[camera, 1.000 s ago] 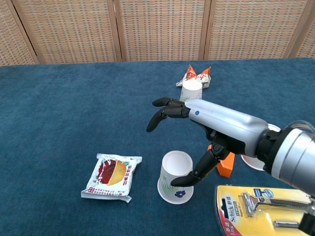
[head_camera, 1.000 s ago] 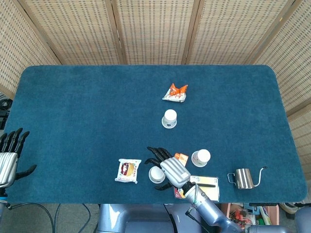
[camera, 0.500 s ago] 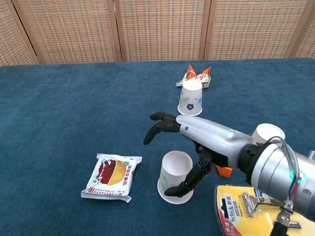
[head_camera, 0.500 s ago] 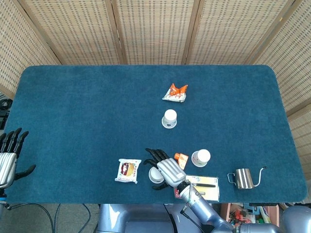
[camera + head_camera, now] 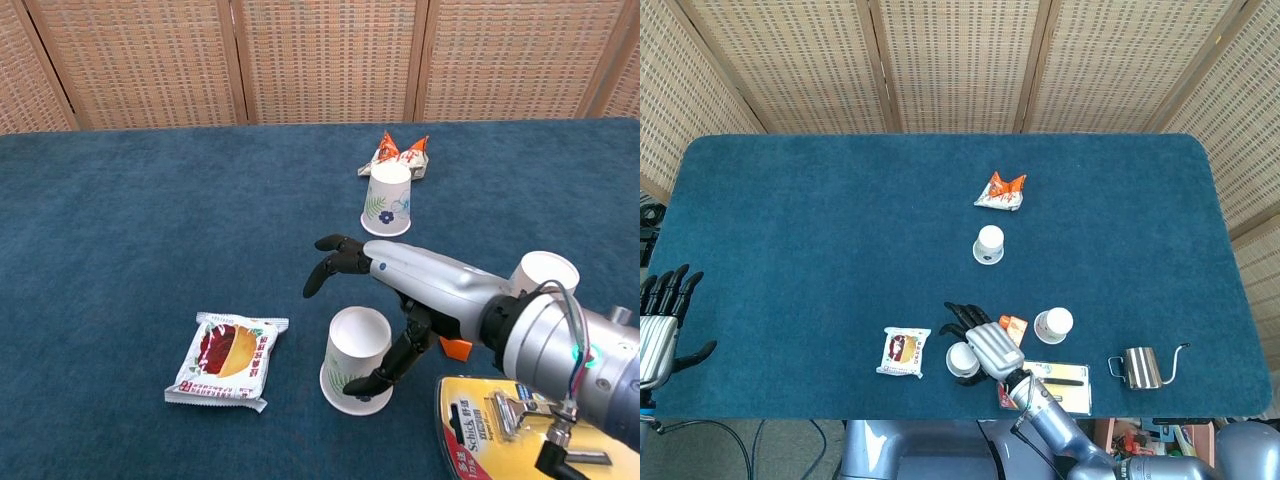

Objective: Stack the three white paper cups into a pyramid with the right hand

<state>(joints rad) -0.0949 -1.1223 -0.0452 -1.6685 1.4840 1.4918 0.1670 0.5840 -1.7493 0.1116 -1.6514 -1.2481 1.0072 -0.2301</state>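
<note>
Chest view: right robot hand point(image 5: 400, 290) open over cup point(image 5: 355, 373); snack packet point(image 5: 227, 360) beside

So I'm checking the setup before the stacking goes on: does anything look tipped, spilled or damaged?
Nothing stands out. All three white paper cups stand upside down on the blue cloth: one by the right hand at the front, one further back, one on the right. The snack packets lie flat and intact.

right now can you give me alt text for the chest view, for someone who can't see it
The robot's right hand reaches over an upside-down white paper cup at the near edge of a blue table, thumb against its side. Two more upside-down cups stand behind, with a snack packet to the left and a packaged razor at lower right.
</note>
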